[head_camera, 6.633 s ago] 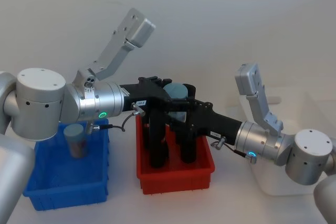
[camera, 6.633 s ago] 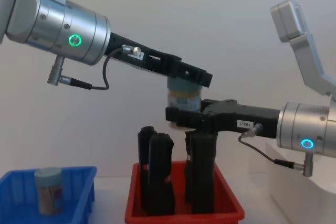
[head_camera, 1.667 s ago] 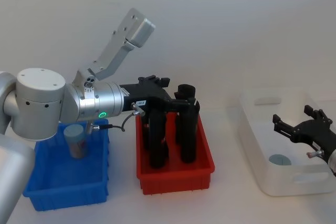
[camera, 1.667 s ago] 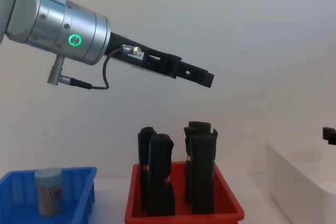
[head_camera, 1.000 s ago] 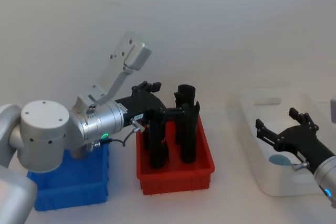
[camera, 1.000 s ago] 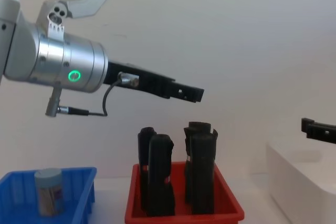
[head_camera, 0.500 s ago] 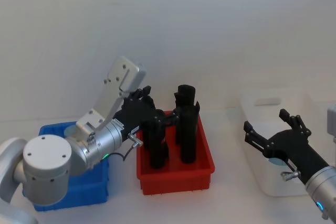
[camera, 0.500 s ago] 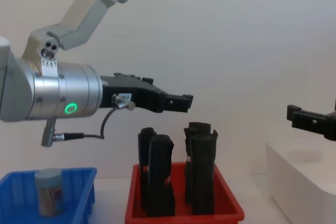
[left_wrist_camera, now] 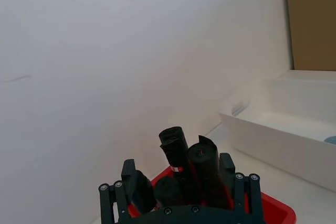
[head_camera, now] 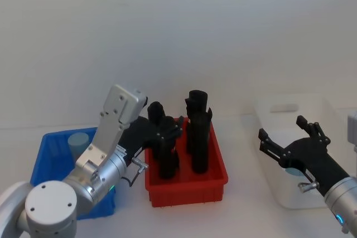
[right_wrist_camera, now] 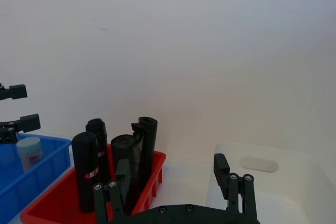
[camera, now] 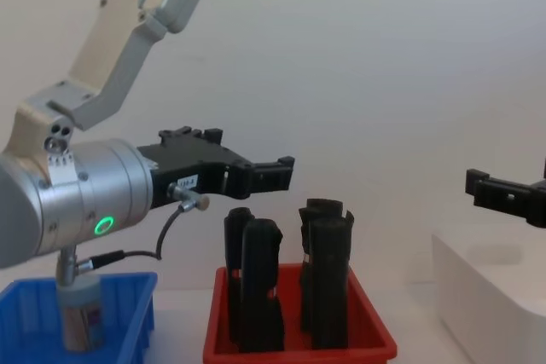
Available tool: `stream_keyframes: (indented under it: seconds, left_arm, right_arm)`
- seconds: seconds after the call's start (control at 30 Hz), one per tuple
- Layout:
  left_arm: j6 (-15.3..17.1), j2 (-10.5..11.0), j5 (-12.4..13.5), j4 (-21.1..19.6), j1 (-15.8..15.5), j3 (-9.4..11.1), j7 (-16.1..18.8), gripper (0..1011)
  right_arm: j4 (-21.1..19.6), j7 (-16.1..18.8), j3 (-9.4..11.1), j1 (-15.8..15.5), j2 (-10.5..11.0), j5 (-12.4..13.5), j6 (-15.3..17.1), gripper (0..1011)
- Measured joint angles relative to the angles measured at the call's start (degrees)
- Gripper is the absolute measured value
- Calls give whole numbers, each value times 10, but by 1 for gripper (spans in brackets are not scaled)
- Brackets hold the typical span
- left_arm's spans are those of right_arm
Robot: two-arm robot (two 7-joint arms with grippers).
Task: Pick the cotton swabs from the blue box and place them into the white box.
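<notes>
One cotton swabs tub (head_camera: 78, 141) with a pale lid stands in the blue box (head_camera: 49, 157) at the left; it also shows in the chest view (camera: 81, 323) and the right wrist view (right_wrist_camera: 29, 151). My left gripper (head_camera: 167, 128) hangs open and empty above the red bin's near-left side, beside the blue box (camera: 132, 313). My right gripper (head_camera: 281, 129) is open and empty over the near-left edge of the white box (head_camera: 290, 107). A bluish lid (head_camera: 292, 173) of a second tub shows inside the white box, partly hidden by that gripper.
A red bin (head_camera: 187, 181) with several tall black upright pieces (head_camera: 196, 132) stands between the blue and white boxes. In the chest view the black pieces (camera: 328, 274) rise just below my left gripper (camera: 275, 173). A pale wall lies behind the table.
The right gripper carried a tub from over the red bin to the white box and let it go. Lately the left arm has drawn back and lower; the right gripper has hardly moved.
</notes>
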Motion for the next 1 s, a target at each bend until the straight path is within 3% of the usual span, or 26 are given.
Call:
stream_keyframes:
  seconds: [0.4, 1.0]
  left_arm:
    - [-61, 9, -2, -19, 43, 8, 71, 1004]
    - [-67, 9, -2, -20, 46, 9, 78, 1004]
  right_arm:
    - [0, 0, 0, 0, 0, 0, 0, 1001]
    - [0, 0, 0, 0, 0, 0, 0, 1001]
